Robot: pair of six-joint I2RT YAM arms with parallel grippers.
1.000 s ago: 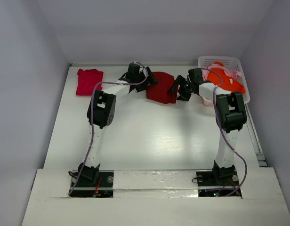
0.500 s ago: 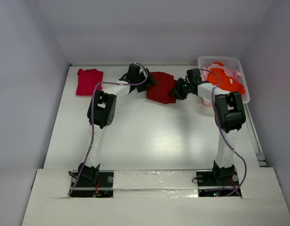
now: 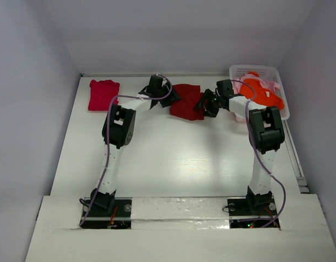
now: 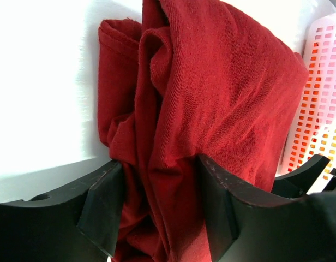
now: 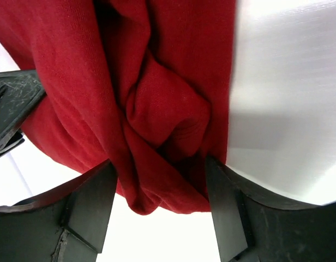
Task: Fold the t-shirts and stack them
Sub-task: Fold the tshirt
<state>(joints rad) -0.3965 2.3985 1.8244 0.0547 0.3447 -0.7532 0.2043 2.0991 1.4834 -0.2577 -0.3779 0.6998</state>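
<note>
The table (image 3: 173,158) carries it all. The basket (image 3: 266,71) sits at its far right corner. The red shirt (image 3: 185,103) lies bunched at the far middle. My left jaws are clamped on a fold at its left side. My right jaws straddle a bunch at its right side, cloth touching both, but I cannot tell whether they pinch it. The crimson shirt (image 3: 102,94) lies at the far left, well apart. The orange shirt (image 3: 261,91) is heaped in the basket, with the pink shirt (image 3: 275,86) showing at its right edge.

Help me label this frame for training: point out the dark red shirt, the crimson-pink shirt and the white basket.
dark red shirt (image 3: 185,101), top view, middle of the bunched cloth.
crimson-pink shirt (image 3: 102,94), top view, centre of the cloth.
white basket (image 3: 266,69), top view, far rim.
</note>
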